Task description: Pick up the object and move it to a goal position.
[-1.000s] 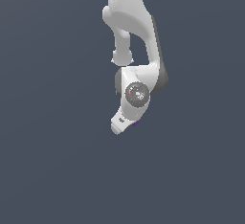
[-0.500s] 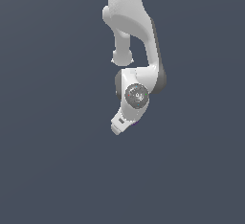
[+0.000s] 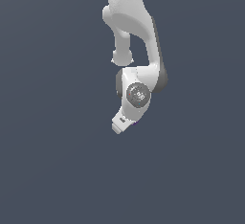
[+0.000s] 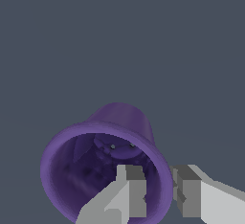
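Note:
In the wrist view the object (image 4: 103, 170), a dark purple cup with a flared rim and hollow inside, fills the lower half of the picture. My gripper (image 4: 159, 174) straddles its wall. One finger (image 4: 130, 189) is inside the hollow and the other finger (image 4: 191, 189) is outside, both closed on the rim. In the exterior view the white arm hangs down the middle and its hand (image 3: 122, 120) covers most of the cup, so only a small purple bit shows there, at the hand's lower right edge.
A plain dark grey-blue surface (image 3: 52, 161) lies all around the arm. The arm's elbow and wrist links (image 3: 139, 50) rise toward the exterior view's top edge. No other objects or marker show in either view.

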Motion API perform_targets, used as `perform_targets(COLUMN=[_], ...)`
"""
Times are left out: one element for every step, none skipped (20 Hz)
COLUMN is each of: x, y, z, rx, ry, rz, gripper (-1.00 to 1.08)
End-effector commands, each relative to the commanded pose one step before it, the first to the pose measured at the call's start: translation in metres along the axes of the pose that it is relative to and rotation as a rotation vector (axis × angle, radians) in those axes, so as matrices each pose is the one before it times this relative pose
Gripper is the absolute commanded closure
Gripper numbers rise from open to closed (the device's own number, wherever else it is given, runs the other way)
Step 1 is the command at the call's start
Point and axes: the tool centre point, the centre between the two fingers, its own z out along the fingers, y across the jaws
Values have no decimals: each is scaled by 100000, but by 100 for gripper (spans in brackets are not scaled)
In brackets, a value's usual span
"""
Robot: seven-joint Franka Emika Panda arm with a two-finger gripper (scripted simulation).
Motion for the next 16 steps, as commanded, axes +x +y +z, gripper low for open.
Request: perform_targets(x=[245,116,163,153,171,217,204,220,236,278,254,259,263,267,270,268], y=[-586,-360,-440,-472,-523,-594,-615,-657,-696,-742,-726,-727,-725,-719,-712,-687], z=[-846,-447,-506,-587,-652,-699,-770,-825,-875,-890,-919,-924,-924,-921,-915,-887], rx=[-180,0,-23,0,0,-19,0,0,0,-7,0,0,0,0,0,0], ry=[175,0,-51,0,0,-49,0,0,0,-44,0,0,0,0,0,0], rz=[-90,0,-40,0,0,-45,0,0,0,-53,0,0,0,0,0,0], gripper=[108,108,108,108,108,108,108,108,108,108,108,108,108,108,108,108])
